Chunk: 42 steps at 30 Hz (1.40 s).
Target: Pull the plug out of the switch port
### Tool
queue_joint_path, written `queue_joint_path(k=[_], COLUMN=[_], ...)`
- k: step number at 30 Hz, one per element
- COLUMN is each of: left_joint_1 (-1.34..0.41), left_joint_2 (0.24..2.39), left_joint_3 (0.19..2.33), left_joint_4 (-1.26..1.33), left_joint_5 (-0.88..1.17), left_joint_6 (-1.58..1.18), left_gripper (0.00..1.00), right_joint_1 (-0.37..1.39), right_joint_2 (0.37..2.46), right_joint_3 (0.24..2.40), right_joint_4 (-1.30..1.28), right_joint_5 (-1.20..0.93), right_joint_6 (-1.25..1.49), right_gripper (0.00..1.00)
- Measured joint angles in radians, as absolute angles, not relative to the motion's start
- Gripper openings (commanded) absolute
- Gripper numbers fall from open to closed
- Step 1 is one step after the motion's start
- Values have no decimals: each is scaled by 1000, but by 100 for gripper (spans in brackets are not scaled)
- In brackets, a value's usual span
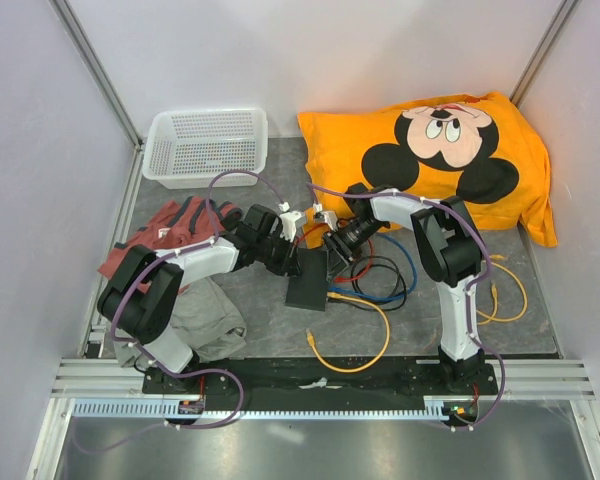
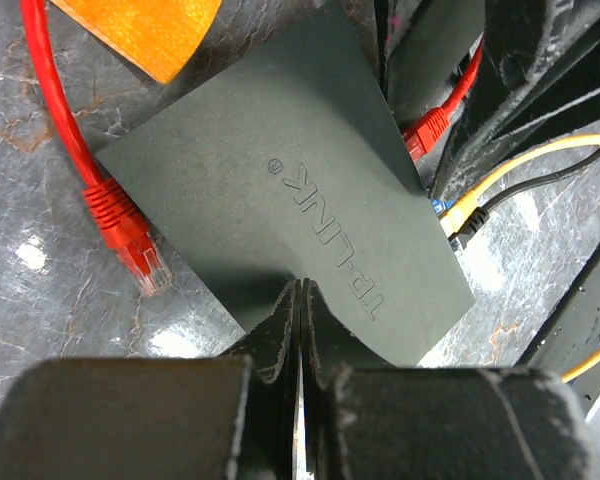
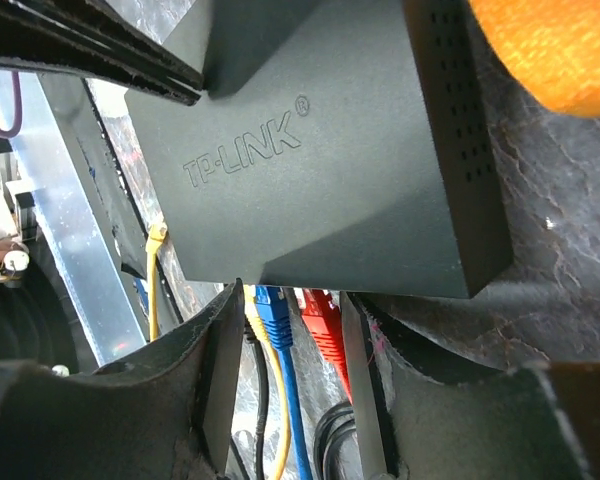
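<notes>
The switch (image 1: 309, 281) is a flat black box marked TP-LINK, lying on the table's middle. My left gripper (image 2: 301, 287) is shut, its tips resting on the switch's top (image 2: 270, 180) near one edge. My right gripper (image 3: 288, 300) is open at the port side of the switch (image 3: 320, 150). Its fingers straddle a yellow plug (image 3: 250, 318), a blue plug (image 3: 273, 315) and a red plug (image 3: 325, 325), all seated in ports. I cannot tell whether the fingers touch them. A loose red plug (image 2: 130, 235) lies beside the switch.
An orange Mickey pillow (image 1: 430, 150) lies at the back right and a white basket (image 1: 205, 145) at the back left. Red cloth (image 1: 165, 230) and grey cloth (image 1: 205, 320) lie under the left arm. Coiled cables (image 1: 380, 285) and a yellow cable (image 1: 355, 350) spread to the switch's right.
</notes>
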<state>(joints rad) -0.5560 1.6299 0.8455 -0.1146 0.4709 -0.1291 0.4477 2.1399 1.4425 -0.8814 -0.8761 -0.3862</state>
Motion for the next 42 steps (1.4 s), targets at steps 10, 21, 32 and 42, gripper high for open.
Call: queue_joint_path(k=[10,21,32,42], left_joint_1=[-556,-556,-556,-557], left_joint_2=[1630,1630,1630,1630], left_joint_3=[844,844,844,844], left_joint_4=[-98,-95,-94,-93], left_joint_5=[455,450,448,448], left_joint_6=[-129,-129,-129,-129], left_gripper=[2,2,1,1], right_joint_1=[448,444,442,443], right_joint_2=[2144,2183,2193,2188], right_joint_3=[1444,1496,1508,1499], right_joint_4=[-893,-948,-957,-941], right_joint_5=[-878,-865,-833,-823], right_joint_6=[-435,-469,-468,-452], right_gripper=[47,41,32,20])
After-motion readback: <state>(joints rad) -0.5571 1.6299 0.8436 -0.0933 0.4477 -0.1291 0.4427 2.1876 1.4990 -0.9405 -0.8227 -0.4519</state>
